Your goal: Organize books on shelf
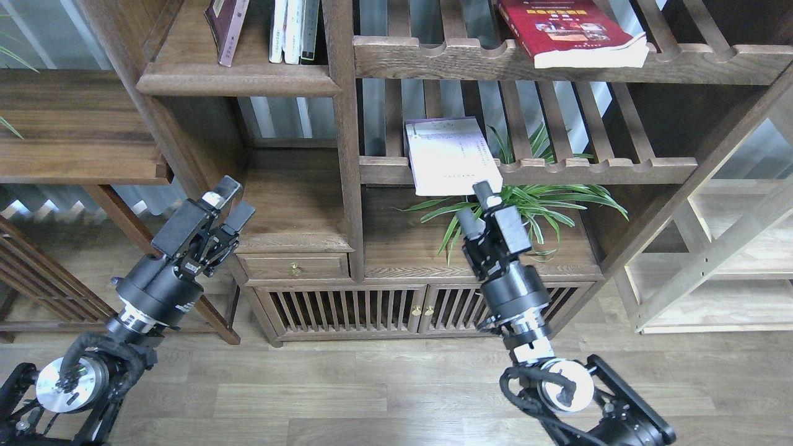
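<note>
The solid dark-brown shelf [238,77] is carrying a leaning maroon book [226,25] and several upright pale books [294,28]. A red book [570,31] is lying on the upper slatted rack [433,59]. A pale book [452,158] is overhanging the lower slatted rack [588,168].

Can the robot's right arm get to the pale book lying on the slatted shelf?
Probably yes. The right gripper is open, just below the pale book's overhanging front edge, with nothing between them. The plant sits behind the gripper.

Print shows on the red book [567,28] and pale book [451,156], none legible.
</note>
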Robot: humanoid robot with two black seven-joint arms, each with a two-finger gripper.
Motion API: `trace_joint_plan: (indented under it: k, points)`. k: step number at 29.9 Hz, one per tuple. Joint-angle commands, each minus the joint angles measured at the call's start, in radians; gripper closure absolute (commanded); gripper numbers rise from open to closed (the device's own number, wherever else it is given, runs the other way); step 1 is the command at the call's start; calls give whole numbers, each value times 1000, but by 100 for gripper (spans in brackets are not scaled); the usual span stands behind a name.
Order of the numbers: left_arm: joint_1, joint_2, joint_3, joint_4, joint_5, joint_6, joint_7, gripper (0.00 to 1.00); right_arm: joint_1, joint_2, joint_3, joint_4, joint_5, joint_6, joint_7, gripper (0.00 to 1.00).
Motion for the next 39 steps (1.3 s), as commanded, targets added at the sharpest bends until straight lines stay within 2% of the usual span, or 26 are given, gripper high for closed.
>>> trace_joint_plan:
  k: [1,6,12,22,35,39]
  points:
    - [-21,36,-6,16,1,0,0,3,25,0,79,-1,0,-7,-3,1]
    - [-67,47,-6,69,0,0,0,3,146,0,174,-6,12,-85,-4,1]
    - [-85,47,-8,75,0,0,0,3,226,0,228,-15,38,-179,-4,1]
    - [-87,48,-14,80,-6,0,0,2,252,0,255,-16,40,-187,-4,1]
    - [-87,50,-9,79,-6,0,0,2,259,-62,294,-30,43,-192,-4,1]
    - [-88,50,-8,80,-6,0,0,2,265,-65,286,-38,43,-224,-4,1]
